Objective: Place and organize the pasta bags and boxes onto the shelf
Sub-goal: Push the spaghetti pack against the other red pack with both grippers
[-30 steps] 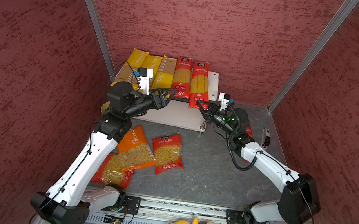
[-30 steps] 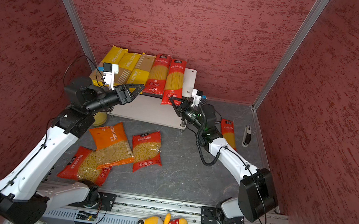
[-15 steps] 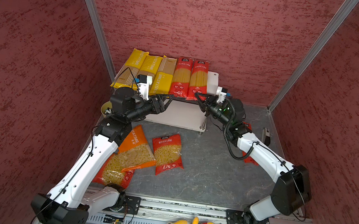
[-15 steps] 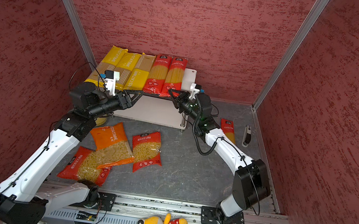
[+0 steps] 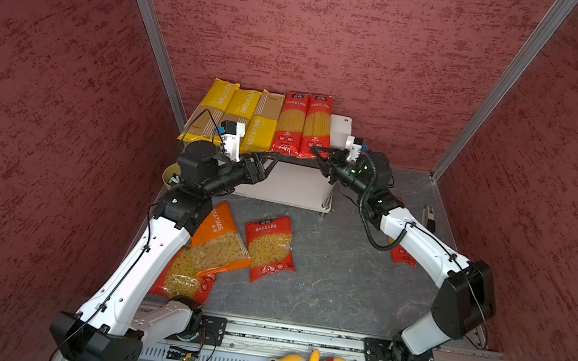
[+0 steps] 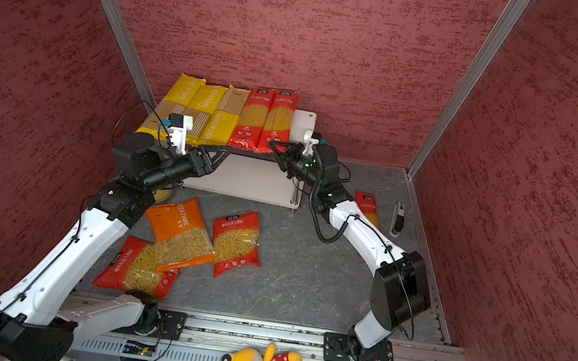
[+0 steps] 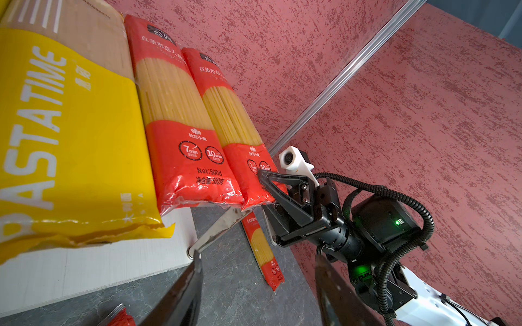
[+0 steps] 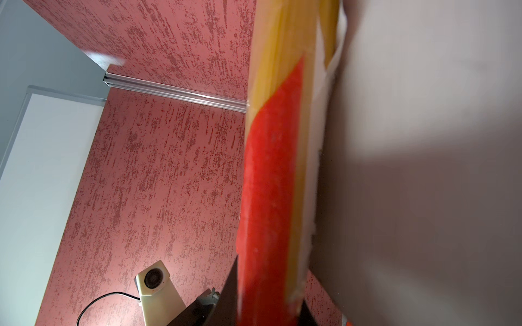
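Left wrist view: a red spaghetti pack (image 7: pixel 231 113) lies last in the row on the top tier of the white two-tier shelf (image 7: pixel 84 262). Its long axis runs from centre frame up and left toward the back wall (image 7: pixel 282 42), and its printed red end pokes out past the shelf's front edge.

The right gripper (image 7: pixel 264 192) sits at that near end, at an angle to the pack's length. Its jaws are closed on the red wrapper, one finger over the top and the other hidden beneath. In both top views the same grip (image 5: pixel 317 153) shows just below the pack (image 5: pixel 317 124), at upper centre.

The pack lies parallel to and touching a second red spaghetti pack (image 7: pixel 172 113), with the yellow PASTATIME packs (image 5: pixel 239 114) further left.

The right arm is plainly the nearer one. Any push to seat the pack would likely go sideways, to the left against the second red pack.

The left gripper (image 5: pixel 269 160) hovers to the left, near the shelf front and apart from the pack. Its fingers (image 7: pixel 195 282) are spread and hold nothing.

A third red spaghetti pack (image 6: pixel 367 209) waits on the floor at right. An orange macaroni bag (image 5: pixel 219 240) and two red short-pasta bags (image 5: pixel 269 247) lie at lower centre.
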### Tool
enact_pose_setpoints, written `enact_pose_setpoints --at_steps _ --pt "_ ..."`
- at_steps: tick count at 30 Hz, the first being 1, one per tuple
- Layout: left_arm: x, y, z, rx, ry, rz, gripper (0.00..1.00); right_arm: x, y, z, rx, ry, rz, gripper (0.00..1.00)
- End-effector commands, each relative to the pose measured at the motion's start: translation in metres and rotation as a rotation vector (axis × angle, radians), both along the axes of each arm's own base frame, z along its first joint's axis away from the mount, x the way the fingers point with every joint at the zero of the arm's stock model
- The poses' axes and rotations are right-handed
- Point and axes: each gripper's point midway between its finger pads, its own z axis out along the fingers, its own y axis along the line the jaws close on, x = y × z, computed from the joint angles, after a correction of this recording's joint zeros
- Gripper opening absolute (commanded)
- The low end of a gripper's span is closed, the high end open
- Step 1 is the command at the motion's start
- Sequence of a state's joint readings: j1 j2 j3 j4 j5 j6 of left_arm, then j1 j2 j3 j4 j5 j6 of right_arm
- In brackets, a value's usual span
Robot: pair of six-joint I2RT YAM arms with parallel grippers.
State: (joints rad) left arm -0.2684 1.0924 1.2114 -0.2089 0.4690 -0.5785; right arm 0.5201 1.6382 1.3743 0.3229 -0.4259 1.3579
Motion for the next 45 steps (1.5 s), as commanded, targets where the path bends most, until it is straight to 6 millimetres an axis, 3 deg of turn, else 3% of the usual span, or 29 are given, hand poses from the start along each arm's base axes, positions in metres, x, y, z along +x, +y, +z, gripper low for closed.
enact_pose_setpoints --at_steps 1,21,34,39,43,45 --pt "0.0 0.001 0.003 0.0 -0.019 0.006 0.63 -0.012 0.013 0.034 0.05 -0.082 0.079 0.0" --pt "0.003 -0.003 0.006 0.012 -0.027 0.003 0.63 -0.018 0.041 0.026 0.049 -0.053 0.162 0.0" --pt "0.002 -0.005 0.003 0.02 -0.03 -0.002 0.63 -0.026 0.031 0.025 0.036 -0.051 0.147 0.0" --pt "-0.002 -0.01 0.002 0.03 -0.042 -0.01 0.63 -0.027 0.023 0.024 0.026 -0.054 0.129 0.33" --pt "-0.009 -0.017 0.002 0.056 -0.084 -0.017 0.63 -0.031 0.008 0.023 -0.012 -0.065 0.093 0.47" --pt "-0.018 -0.03 0.002 0.084 -0.137 -0.037 0.63 -0.035 -0.003 0.019 -0.037 -0.068 0.079 0.51"
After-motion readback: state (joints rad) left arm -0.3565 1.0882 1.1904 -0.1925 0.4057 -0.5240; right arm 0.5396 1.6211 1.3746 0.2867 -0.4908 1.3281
